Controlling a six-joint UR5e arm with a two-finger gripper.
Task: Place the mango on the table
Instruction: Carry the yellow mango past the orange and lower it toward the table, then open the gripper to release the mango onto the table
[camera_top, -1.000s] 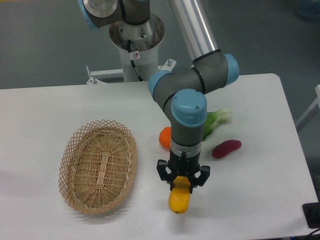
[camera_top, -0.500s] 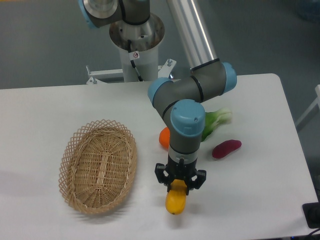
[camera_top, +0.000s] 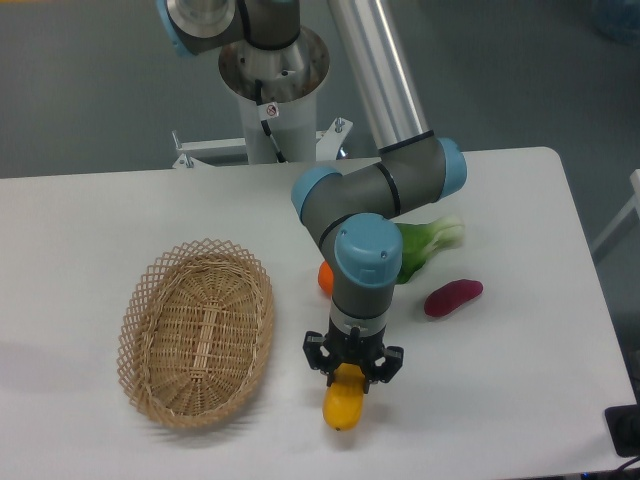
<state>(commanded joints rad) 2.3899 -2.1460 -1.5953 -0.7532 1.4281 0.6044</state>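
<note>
The yellow-orange mango (camera_top: 343, 403) is near the front of the white table (camera_top: 500, 400), just right of the wicker basket. My gripper (camera_top: 349, 374) points down at a slight tilt and is shut on the mango's upper end. The mango's lower end is at or just above the tabletop; I cannot tell whether it touches.
An oval wicker basket (camera_top: 197, 331) lies to the left of the mango. A round orange fruit (camera_top: 325, 277) shows partly behind my arm. A green leafy vegetable (camera_top: 426, 246) and a dark red-purple tuber (camera_top: 453, 297) lie to the right. The table's front edge is close below the mango.
My gripper has moved a little to the left and toward the front with the mango still held. The other things have not moved.
</note>
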